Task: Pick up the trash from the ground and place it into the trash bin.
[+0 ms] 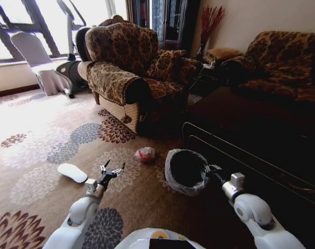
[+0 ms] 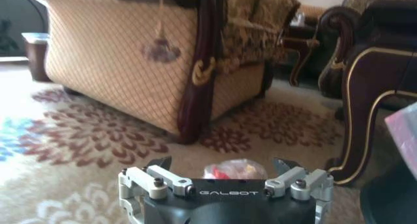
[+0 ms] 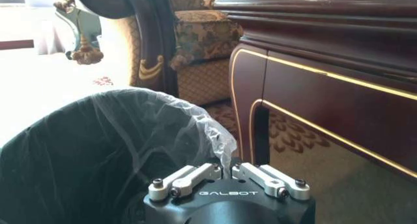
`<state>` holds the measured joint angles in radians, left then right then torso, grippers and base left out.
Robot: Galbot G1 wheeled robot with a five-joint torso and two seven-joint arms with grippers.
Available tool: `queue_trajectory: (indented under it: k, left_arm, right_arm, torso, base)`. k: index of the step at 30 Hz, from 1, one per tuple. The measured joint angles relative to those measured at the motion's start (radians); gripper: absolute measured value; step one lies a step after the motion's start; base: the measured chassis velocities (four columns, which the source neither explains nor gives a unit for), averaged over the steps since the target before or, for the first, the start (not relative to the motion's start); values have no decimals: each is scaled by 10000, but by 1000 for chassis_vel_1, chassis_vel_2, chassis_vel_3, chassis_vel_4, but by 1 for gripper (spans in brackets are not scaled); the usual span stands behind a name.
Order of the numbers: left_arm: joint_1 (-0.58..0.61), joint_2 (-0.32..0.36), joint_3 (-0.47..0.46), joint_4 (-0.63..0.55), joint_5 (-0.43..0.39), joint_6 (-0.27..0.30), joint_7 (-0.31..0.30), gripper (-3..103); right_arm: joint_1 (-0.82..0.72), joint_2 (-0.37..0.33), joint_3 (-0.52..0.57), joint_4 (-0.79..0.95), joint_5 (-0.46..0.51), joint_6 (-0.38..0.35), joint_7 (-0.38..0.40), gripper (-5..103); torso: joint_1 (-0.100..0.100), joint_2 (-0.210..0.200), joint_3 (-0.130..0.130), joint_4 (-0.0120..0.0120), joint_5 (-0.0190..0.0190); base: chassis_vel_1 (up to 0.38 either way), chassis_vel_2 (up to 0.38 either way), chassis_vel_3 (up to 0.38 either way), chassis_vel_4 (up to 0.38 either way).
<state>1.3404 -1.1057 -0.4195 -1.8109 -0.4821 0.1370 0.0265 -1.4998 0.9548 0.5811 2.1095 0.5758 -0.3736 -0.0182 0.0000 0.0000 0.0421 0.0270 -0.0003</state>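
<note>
Now the left gripper (image 1: 112,169) has its fingers (image 2: 158,164) spread wide with nothing between them, hovering above the carpet (image 1: 38,140) a little short of the trash (image 1: 145,154), a crumpled red-and-white wad in clear wrap. In the left wrist view that wad (image 2: 235,169) lies on the carpet just past the open fingertips, between them and the armchair (image 2: 130,63). The right gripper (image 1: 213,168) has its fingers (image 3: 195,174) pinched together on the bag liner (image 3: 195,121) at the rim of the trash bin (image 1: 187,171) (the thin plastic rises straight up from between the tips). The bin stands on the carpet near the wad, on the side away from the left gripper, and close against the dark wooden coffee table (image 1: 250,135), whose gold-trimmed leg (image 3: 251,112) shows just beyond the bin. A white slipper (image 1: 72,172) lies on the carpet on the far side of the left gripper from the bin. Behind the wad stands the patterned armchair (image 1: 131,72).
</note>
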Motion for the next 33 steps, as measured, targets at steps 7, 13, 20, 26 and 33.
queue_trajectory:
  k: [7,13,20,26,33]
  left_arm:
    - [-3441,-455,2501,3148,-243,119,-678,100]
    - [-5053,-934,3700,4516,-696,1066,-1360,100]
    - [-6294,-1738,4504,5478,-2598,3085,-4620,100]
    - [-6918,-2000,4714,6923,-2205,2578,-4005,100]
    - [-7315,-2204,4743,8078,-1626,1979,-3065,100]
  right_arm:
    - [65,-285,21,-13,313,-69,-2,3]
    - [15,-306,126,-160,331,-64,0,3]
    - [82,-206,139,-398,311,-17,1,3]
    - [83,-202,73,-435,295,-3,0,3]
    - [26,-339,174,-396,322,7,0,3]
  torso:
    - [0,0,1,1,6]
    - [1,0,2,0,9]
    - [1,0,1,1,4]
    - [1,-1,0,5,3]
    - [1,0,0,0,2]
  base:
    - [0,0,0,0]
    - [0,0,0,0]
    - [0,0,0,0]
    - [0,0,0,0]
    - [0,0,0,0]
